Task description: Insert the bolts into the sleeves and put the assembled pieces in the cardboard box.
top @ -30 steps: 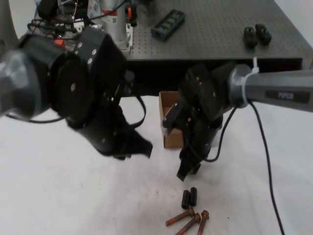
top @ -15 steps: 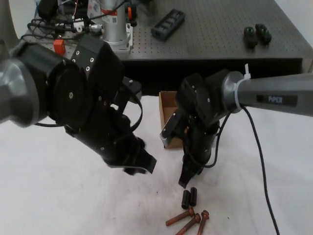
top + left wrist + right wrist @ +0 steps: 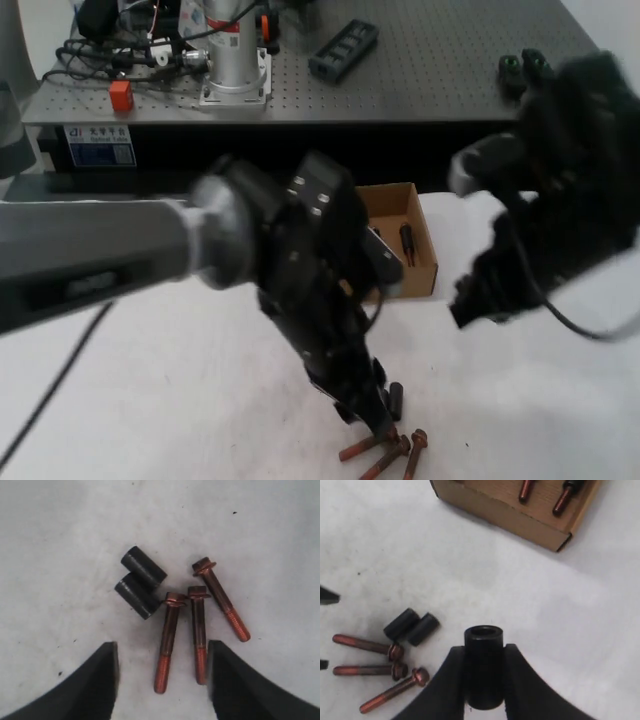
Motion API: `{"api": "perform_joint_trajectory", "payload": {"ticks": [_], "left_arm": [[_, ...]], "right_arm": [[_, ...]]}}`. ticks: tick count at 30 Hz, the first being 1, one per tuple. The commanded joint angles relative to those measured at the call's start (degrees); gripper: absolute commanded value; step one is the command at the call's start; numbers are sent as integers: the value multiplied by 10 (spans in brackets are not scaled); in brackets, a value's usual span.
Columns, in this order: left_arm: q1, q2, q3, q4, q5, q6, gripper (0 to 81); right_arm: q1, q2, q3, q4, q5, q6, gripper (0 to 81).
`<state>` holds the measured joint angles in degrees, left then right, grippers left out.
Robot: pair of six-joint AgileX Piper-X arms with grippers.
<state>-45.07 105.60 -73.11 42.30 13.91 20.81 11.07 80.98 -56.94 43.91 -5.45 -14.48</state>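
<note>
Three copper bolts [image 3: 199, 630] and two black sleeves [image 3: 136, 596] lie together on the white cloth. My left gripper [image 3: 162, 652] hovers open just above them, its fingers straddling the bolt shanks. From the high view it hangs over the bolts [image 3: 385, 450] and sleeves [image 3: 395, 398]. My right gripper [image 3: 484, 655] is shut on a third black sleeve [image 3: 483, 672], held upright with its bore facing up. It is raised to the right of the cardboard box [image 3: 415, 282]. The box [image 3: 505, 515] holds assembled pieces.
A grey perforated bench runs along the back with a black tray [image 3: 343, 48], a metal post base [image 3: 235, 60], an orange block [image 3: 120, 95] and black knobs [image 3: 525, 65]. A cable trails from the right arm.
The left arm has swung down and right until its gripper hangs over the bolts. The right arm has pulled up and away to the right, uncovering the box.
</note>
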Motion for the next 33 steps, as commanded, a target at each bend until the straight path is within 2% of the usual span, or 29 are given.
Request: {"api": "perform_joint_trajectory", "payload": {"ticks": [1, 6, 17, 20, 23, 27, 33], "left_arm": [[0, -5, -3, 3, -1, 6, 388], [-14, 39, -26, 19, -48, 51, 352], [-14, 87, -29, -6, -41, 54, 348], [-14, 92, -29, -17, -17, 54, 344], [-15, 96, -29, -33, -8, 53, 260], [-15, 97, -29, -34, -6, 53, 20], [-11, 66, -37, -26, -13, -27, 2]], "right_arm": [[-10, -133, 103, -22, -11, 57, 39], [-10, -218, 164, -28, -11, 87, 39], [-10, -259, 182, -48, -11, 89, 39], [-10, -259, 182, -49, -11, 89, 39], [-10, -259, 182, -49, -7, 89, 39], [-10, -259, 182, -49, -7, 89, 39], [-10, -259, 182, -76, -7, 111, 39]]}}
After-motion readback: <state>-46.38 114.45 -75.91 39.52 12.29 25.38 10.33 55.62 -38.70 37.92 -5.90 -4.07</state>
